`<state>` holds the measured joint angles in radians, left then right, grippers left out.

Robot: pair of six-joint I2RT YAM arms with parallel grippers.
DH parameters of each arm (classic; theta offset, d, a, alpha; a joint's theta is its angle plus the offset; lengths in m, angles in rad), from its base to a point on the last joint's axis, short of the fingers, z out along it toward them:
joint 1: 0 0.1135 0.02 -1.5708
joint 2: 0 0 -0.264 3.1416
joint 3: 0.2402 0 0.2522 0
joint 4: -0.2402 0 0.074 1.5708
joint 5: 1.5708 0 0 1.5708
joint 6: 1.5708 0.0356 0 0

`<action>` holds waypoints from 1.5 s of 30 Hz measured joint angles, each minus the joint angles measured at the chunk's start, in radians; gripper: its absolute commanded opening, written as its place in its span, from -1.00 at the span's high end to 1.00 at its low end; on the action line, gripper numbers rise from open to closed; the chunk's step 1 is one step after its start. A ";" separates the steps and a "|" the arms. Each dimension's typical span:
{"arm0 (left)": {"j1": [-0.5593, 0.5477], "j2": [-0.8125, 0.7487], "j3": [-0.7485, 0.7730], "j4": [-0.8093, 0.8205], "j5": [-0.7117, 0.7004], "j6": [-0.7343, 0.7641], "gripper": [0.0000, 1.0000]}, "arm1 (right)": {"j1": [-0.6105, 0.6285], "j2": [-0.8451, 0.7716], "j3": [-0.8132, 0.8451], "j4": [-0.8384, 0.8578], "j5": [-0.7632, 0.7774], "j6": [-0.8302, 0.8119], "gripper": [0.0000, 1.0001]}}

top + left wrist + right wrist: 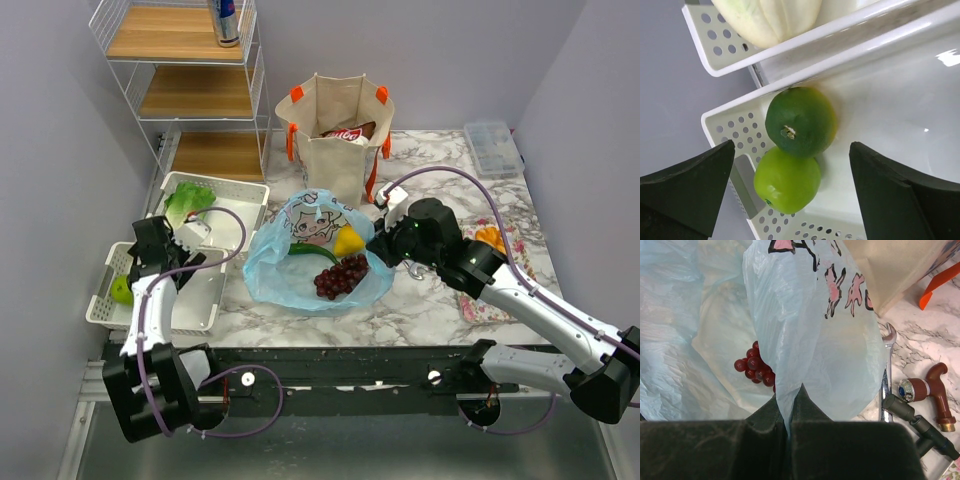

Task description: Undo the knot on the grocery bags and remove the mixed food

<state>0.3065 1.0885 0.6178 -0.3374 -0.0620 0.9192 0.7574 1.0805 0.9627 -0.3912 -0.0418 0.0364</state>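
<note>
Grey walls. Marble table, a wire shelf at back left, white trays along the table's left edge. The left gripper hangs over the near tray with its fingers spread wide, gripping nothing. A dark green fruit and a light green fruit lie touching in the tray corner beneath it. Mid-table, the blue plastic bag lies open with grapes inside. The right gripper is closed, pinching the bag's right edge. The canvas tote stands upright behind.
</note>
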 measured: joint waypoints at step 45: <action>-1.227 0.519 0.348 0.201 0.217 -0.457 -0.54 | -0.063 -0.050 -0.143 -0.014 0.067 0.119 0.99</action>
<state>-0.9203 1.6073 0.9661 -0.1360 0.1555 0.4625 0.6945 1.0309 0.8196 -0.4053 0.0254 0.1558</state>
